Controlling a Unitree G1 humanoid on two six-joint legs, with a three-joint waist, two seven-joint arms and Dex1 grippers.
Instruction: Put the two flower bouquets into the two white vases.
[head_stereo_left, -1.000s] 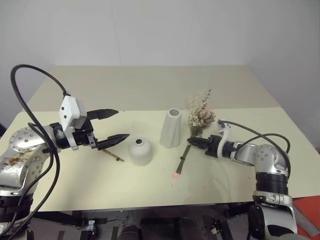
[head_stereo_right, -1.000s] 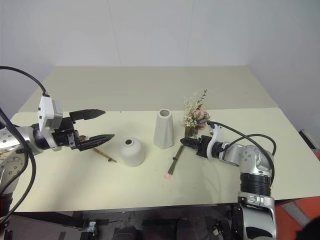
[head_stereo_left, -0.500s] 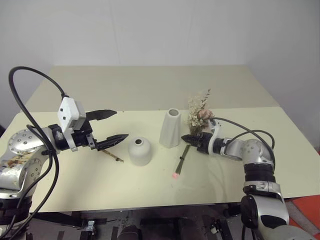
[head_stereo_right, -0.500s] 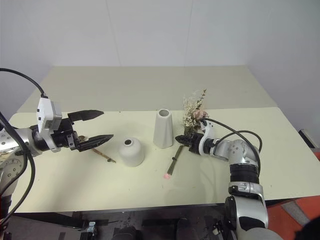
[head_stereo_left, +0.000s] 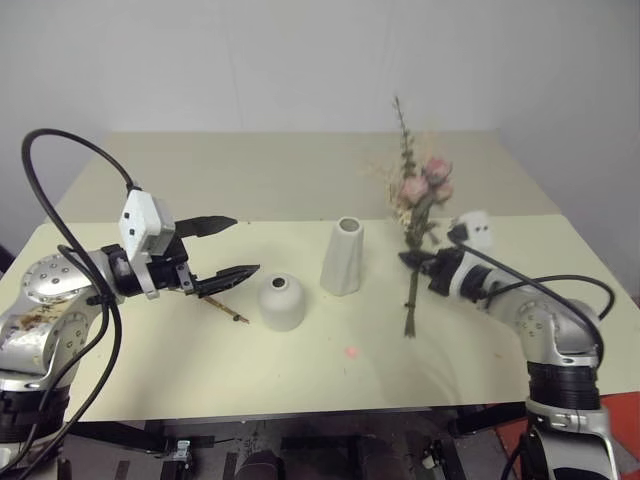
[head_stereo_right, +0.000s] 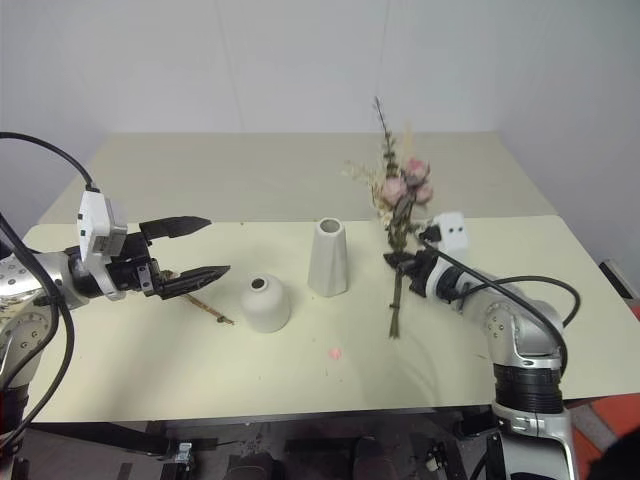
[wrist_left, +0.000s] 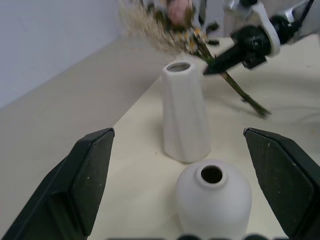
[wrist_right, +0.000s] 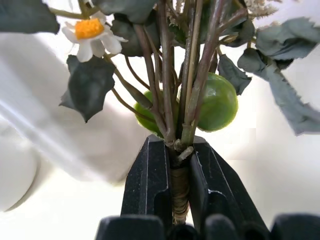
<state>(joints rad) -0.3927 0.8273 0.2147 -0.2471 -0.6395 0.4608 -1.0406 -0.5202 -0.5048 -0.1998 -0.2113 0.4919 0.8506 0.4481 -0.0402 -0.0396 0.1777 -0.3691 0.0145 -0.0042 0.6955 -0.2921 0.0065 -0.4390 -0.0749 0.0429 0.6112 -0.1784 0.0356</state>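
Fingers (wrist_right: 150, 180) of the right gripper (head_stereo_left: 418, 263) clamp the rose bouquet (head_stereo_left: 415, 195) upright, blooms up.

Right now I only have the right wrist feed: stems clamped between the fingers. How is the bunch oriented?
Observer: The rose bouquet stands upright in the right gripper, blooms on top, stem ends hanging below.
Operator: Where's the tall vase?
Observer: The tall vase stands on the table to the robot's left of the bouquet, apart from it.
Operator: Left arm?
Observer: The left gripper is open, near the thin-stemmed bouquet that lies on the table beside the short vase.
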